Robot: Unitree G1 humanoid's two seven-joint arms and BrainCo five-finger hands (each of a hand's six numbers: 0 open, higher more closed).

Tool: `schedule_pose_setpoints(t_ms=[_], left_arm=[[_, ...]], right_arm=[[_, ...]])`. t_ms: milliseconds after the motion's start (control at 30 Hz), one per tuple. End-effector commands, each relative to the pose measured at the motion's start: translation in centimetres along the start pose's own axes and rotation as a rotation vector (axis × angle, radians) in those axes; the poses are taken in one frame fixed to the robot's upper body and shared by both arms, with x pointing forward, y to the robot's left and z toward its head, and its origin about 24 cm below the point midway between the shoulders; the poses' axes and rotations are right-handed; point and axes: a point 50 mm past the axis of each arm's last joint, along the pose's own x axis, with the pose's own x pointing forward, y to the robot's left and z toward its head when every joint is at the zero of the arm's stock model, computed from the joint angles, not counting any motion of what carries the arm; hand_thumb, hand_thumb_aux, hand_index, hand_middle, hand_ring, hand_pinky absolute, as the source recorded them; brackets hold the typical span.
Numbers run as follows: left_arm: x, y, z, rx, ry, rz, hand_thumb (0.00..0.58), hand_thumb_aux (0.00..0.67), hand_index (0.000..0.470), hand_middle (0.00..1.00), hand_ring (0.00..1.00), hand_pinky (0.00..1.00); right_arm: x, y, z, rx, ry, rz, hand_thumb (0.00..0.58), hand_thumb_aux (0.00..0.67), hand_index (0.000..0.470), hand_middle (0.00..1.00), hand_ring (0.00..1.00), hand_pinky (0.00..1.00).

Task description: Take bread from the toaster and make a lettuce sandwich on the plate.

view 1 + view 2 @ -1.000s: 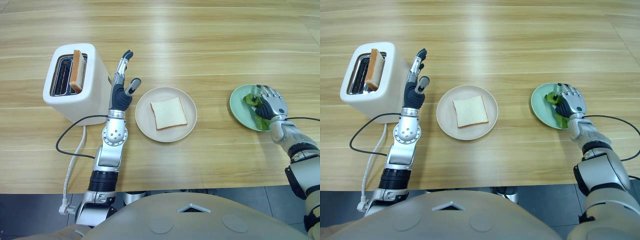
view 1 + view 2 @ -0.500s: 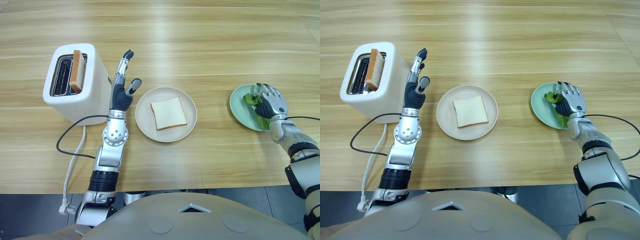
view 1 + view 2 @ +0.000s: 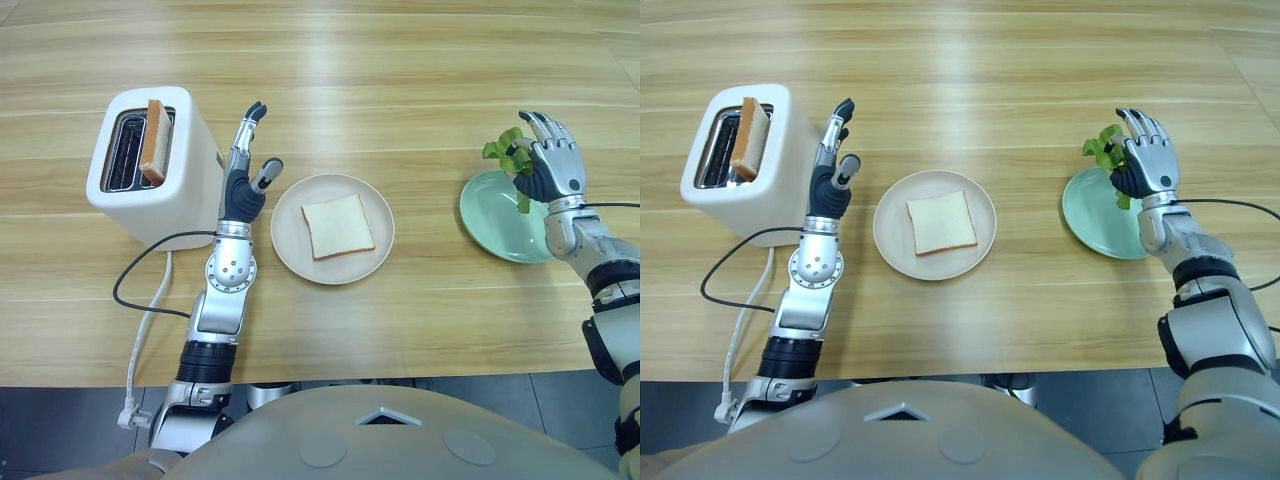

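Observation:
A white toaster [image 3: 150,170] stands at the left with one slice of bread [image 3: 153,153] sticking up from its slot. My left hand [image 3: 246,165] is upright beside the toaster's right side, fingers straight, holding nothing. A beige plate [image 3: 285,240] in the middle carries one white bread slice [image 3: 337,226]. My right hand [image 3: 545,160] is raised above the green plate [image 3: 495,225] at the right, shut on a lettuce leaf [image 3: 508,153] that hangs clear of the plate.
The toaster's white cord trails over the table towards the front edge, left of my left arm. Bare wooden table lies behind and between the plates.
My right hand has lifted the lettuce leaf off the green plate, rising away from it. The left hand has stayed still.

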Motion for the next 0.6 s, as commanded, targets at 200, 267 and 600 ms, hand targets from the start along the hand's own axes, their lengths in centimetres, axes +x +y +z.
schedule_pose_setpoints(t_ms=[200, 267, 600], left_arm=[[0.1, -0.2, -0.4, 0.023, 0.004, -0.003, 0.000, 0.000, 0.000, 0.00, 0.00, 0.00], [0.3, -0.1, -0.4, 0.026, 0.002, 0.002, 0.000, 0.000, 0.000, 0.00, 0.00, 0.00], [0.8, -0.2, -0.9, 0.034, 0.001, 0.005, 0.000, 0.000, 0.000, 0.00, 0.00, 0.00]], right_arm=[[2.5, -1.6, 3.9, 0.053, -0.239, -0.106, 0.580, 0.670, 0.460, 0.00, 0.00, 0.00], [2.9, -1.9, 5.2, 0.086, -0.296, -0.125, 0.580, 0.670, 0.460, 0.13, 0.13, 0.13], [4.3, -1.1, 11.2, 0.251, -0.488, -0.129, 0.580, 0.670, 0.460, 1.00, 1.00, 1.00]])
